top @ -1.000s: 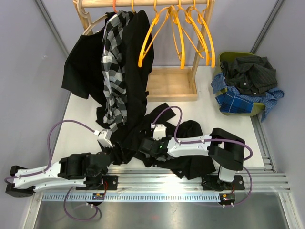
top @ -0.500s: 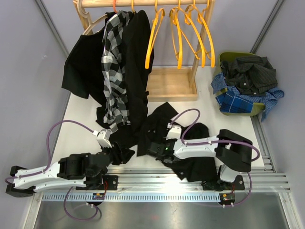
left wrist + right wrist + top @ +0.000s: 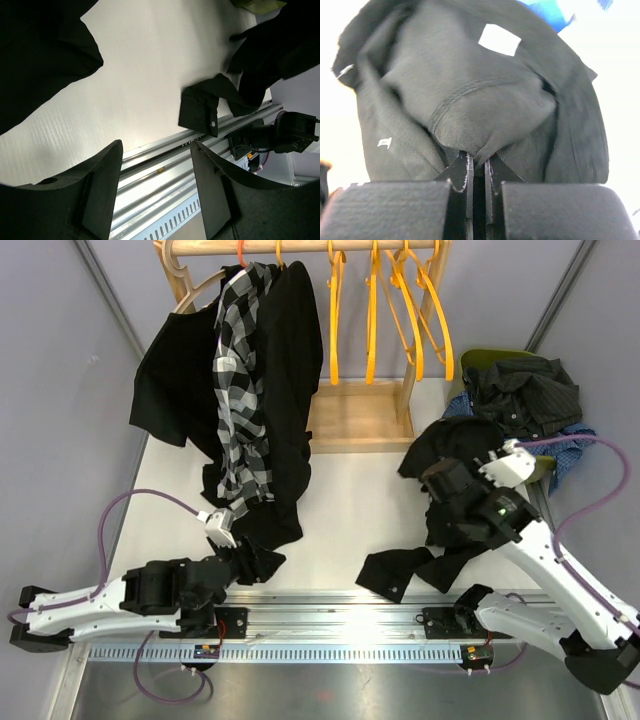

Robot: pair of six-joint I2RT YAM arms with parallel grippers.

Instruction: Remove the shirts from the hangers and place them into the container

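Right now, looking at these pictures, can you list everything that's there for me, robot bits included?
rack: one, pale wood, back of the table
hangers: several, orange, on the rack's rail
hanging shirts: three, two black and one black-and-white checked, left end of the rack
lifted shirt: one, black, pinched by the right fingers, tail trailing to the table
container: one, olive green, far right
dark shirt: one, heaped in the container
blue checked shirt: one, spilling over the container's rim
table: one, white
arms: two, white and black, near edge
left fingers: black, open, empty, below the hanging shirts
right fingers: black, shut on the lifted shirt
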